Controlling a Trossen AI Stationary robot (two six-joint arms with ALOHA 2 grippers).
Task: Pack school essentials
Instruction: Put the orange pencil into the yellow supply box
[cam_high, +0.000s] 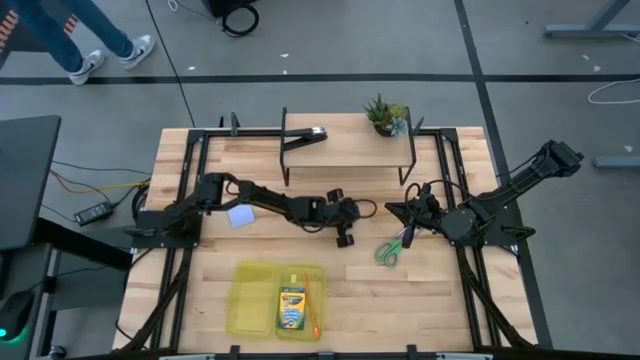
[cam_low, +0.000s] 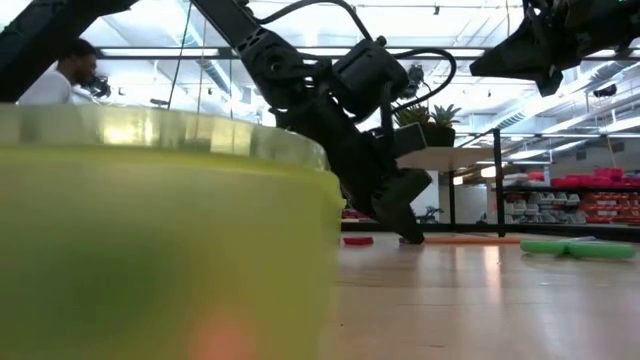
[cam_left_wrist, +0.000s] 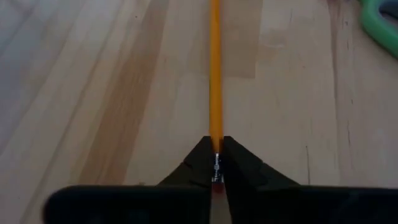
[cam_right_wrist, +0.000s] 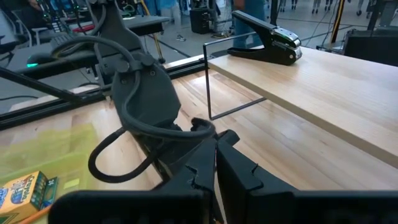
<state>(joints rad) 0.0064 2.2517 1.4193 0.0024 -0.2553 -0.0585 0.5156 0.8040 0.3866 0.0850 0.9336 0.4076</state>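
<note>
Fingers (cam_left_wrist: 239, 168) of your left arm are clamped on the eraser end of the orange pencil (cam_left_wrist: 215, 74), which lies flat on the desk (cam_left_wrist: 93, 93) and points straight away from them. From above, that left gripper (cam_high: 346, 236) sits low near the middle of the desk, its arm stretched across from the left side. Just right of it lie the green scissors (cam_high: 389, 250), flat on the wood; you can see their handle at the edge of the left wrist view too. In front of the left arm rests the pale block (cam_high: 240, 216). Toward the front edge stands the yellow tray (cam_high: 250, 300), with the crayon box (cam_high: 291, 306) inside it on the right half and a thin orange stick beside the box. Your right gripper (cam_high: 392, 209) hangs above the desk right of centre, clear of the wood, its fingers (cam_right_wrist: 239, 171) pressed together on nothing. At the back, a raised shelf (cam_high: 350, 150) carries a black clip tool (cam_right_wrist: 267, 37), and a small plant (cam_high: 384, 115) stands by its right end.
</note>
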